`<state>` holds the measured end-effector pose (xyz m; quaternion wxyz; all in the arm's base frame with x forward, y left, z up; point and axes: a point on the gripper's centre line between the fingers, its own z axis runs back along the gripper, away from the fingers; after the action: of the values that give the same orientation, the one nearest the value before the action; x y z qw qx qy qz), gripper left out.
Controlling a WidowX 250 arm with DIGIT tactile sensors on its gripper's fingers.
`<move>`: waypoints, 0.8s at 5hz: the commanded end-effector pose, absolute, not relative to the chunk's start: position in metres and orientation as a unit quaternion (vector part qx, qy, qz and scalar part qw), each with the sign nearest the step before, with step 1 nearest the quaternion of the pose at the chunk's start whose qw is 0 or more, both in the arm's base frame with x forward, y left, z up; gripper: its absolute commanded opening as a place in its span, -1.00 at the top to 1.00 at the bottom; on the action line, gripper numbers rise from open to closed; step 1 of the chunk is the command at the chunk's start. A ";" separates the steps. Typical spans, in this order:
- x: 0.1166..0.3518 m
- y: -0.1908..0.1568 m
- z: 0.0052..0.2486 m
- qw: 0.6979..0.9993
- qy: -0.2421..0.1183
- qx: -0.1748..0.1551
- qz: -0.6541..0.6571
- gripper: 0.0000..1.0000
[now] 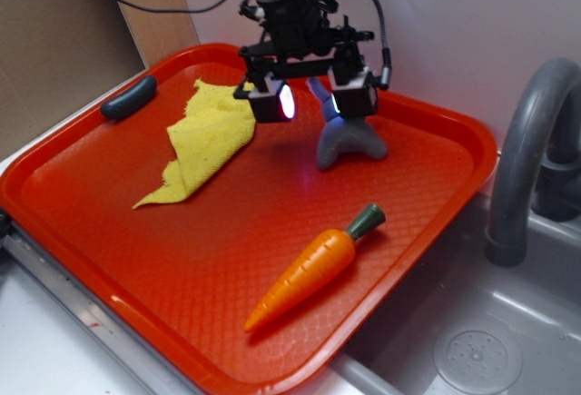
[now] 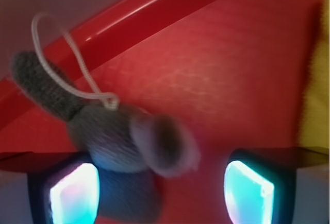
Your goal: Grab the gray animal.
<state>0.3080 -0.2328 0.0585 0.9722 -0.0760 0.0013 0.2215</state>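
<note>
The gray animal (image 1: 350, 142), a small gray plush rabbit, lies on the red tray (image 1: 109, 186) near its far edge. My gripper (image 1: 313, 100) hangs just above it with its jaws wide open; the rabbit sits under the left finger. In the wrist view the rabbit (image 2: 116, 139) is blurred, close to the left lit pad (image 2: 75, 193), with an ear and a thin white loop (image 2: 67, 62) stretching toward the tray rim (image 2: 154, 7). A wide gap of bare tray separates it from the right pad (image 2: 247, 193). The gripper (image 2: 160, 195) holds nothing.
A yellow cloth (image 1: 204, 136) lies left of the gripper and shows at the wrist view's right edge (image 2: 317, 80). An orange carrot (image 1: 313, 268) lies toward the front. A dark gray sausage-shaped piece (image 1: 127, 98) rests on the tray's left rim. A gray faucet (image 1: 526, 159) and sink (image 1: 472, 350) stand right.
</note>
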 end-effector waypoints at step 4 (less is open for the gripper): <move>0.315 -0.250 0.078 0.981 -0.023 -0.032 0.189 1.00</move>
<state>0.3098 -0.2414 0.0455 0.9805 0.0016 0.0051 0.1963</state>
